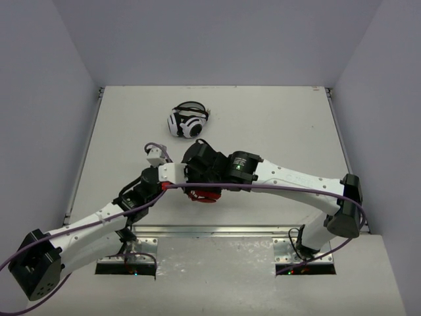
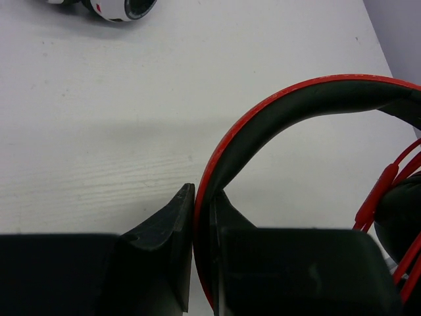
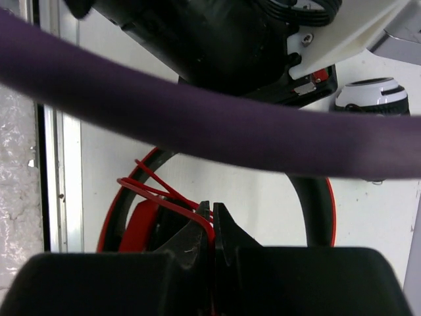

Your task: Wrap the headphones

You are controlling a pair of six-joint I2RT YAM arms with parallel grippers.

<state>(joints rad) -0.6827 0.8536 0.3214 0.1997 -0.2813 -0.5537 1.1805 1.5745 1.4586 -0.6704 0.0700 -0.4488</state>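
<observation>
Left arm (image 1: 85, 227) runs from its base up and right, low over the table (image 1: 276, 125). Right arm (image 1: 296, 179) stretches left across the middle, so the wrists meet left of centre. Red headphones (image 1: 205, 195) are under both wrists, near the table's front edge. Left gripper (image 2: 204, 192) is clamped on the headband (image 2: 296, 99), which stands edge-on between the fingers. Right gripper (image 3: 212, 209) is pinched tight on the cord (image 3: 164, 194). White headphones (image 1: 187, 122) sit well apart, further back.
</observation>
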